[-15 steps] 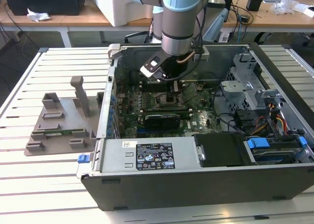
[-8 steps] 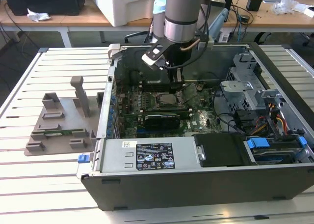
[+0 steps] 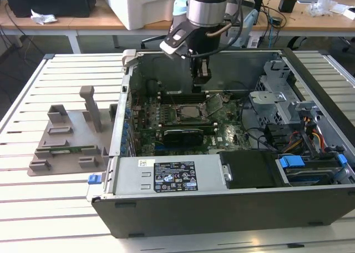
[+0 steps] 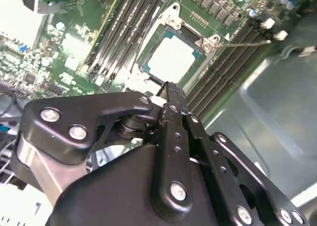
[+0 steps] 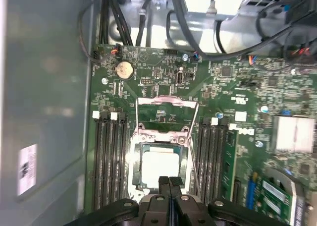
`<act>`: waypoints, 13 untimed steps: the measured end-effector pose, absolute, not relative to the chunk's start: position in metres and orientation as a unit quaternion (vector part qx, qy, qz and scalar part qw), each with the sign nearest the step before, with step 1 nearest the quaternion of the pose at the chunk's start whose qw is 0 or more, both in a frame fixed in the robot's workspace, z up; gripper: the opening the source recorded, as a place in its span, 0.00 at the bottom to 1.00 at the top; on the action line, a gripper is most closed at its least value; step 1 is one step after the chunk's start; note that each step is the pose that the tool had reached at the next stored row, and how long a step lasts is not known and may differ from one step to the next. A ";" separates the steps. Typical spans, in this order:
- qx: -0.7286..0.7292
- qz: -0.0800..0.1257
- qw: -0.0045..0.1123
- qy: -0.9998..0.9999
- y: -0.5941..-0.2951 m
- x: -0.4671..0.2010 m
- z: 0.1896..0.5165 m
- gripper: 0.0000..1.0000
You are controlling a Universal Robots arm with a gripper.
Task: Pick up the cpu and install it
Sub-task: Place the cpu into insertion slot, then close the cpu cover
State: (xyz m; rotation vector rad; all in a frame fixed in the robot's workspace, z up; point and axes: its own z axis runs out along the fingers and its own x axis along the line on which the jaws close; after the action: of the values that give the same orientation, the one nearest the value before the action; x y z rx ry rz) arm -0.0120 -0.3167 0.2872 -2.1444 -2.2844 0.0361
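The cpu [image 3: 187,112] is a small silver square with a green rim. It lies flat in the socket on the motherboard [image 3: 222,135] inside the open computer case [image 3: 233,208]. In both wrist views the cpu [image 5: 159,165] [image 4: 171,62] sits just beyond the fingertips. The socket's metal load plate [image 5: 166,102] stands flipped open beside it. My gripper [image 3: 201,80] hangs above the socket with its two black fingers pressed together and nothing between them; it also appears in the first wrist view [image 5: 169,182] and second wrist view [image 4: 169,93].
Memory slots [image 5: 109,156] flank the socket on both sides. A silver power supply box [image 3: 166,175] lies along the case front, and a drive cage [image 3: 277,97] with cables fills the exterior view's right. A grey fixture plate [image 3: 66,145] with posts sits outside the case.
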 end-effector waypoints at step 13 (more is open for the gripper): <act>-0.684 0.011 0.005 -0.729 -0.317 -0.012 0.290 0.11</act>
State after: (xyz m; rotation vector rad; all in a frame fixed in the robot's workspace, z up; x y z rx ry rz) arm -0.0120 -0.3167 0.2899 -2.1438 -2.2838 0.0345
